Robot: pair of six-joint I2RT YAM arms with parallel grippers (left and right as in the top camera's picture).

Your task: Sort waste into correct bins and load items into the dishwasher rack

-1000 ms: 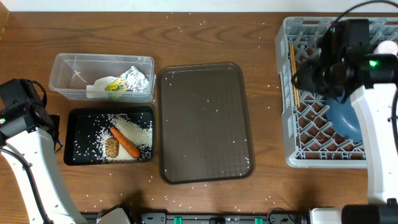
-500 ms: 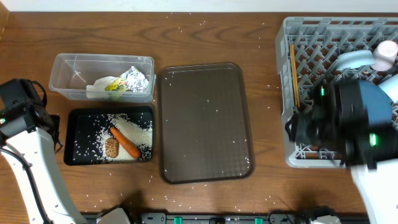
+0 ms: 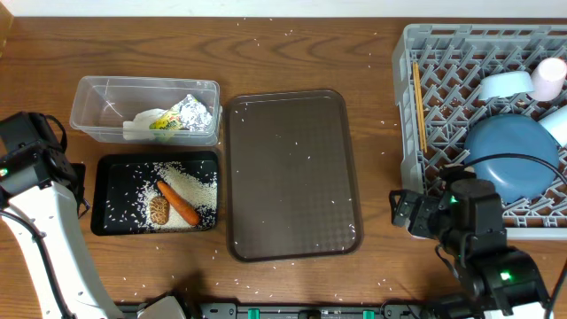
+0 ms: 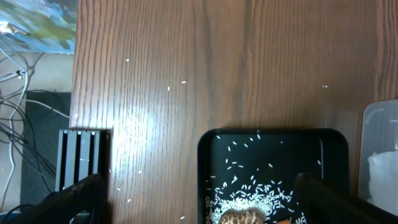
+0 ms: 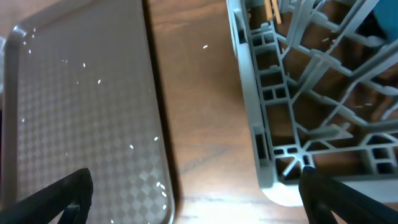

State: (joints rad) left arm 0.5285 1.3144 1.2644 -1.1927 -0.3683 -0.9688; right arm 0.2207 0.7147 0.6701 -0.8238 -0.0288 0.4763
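At the near left corner of the dishwasher rack (image 3: 409, 133), just outside its wall, the right tool (image 5: 196, 199) hangs with fingers spread wide and nothing held; the chopsticks (image 3: 418, 97) lie inside along that wall, pointing away from it, the plate (image 3: 509, 164) farther right. The left tool (image 4: 202, 202), equally wide and empty, is by the black tray (image 3: 102, 177)'s left end, well apart from the rack.

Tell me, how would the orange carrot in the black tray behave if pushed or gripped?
The carrot looks round and tapered, so a sideways push would probably roll it in a curve. It lies among loose rice grains in the black tray, so it may also slide. Its straight shape suggests it is stiff.
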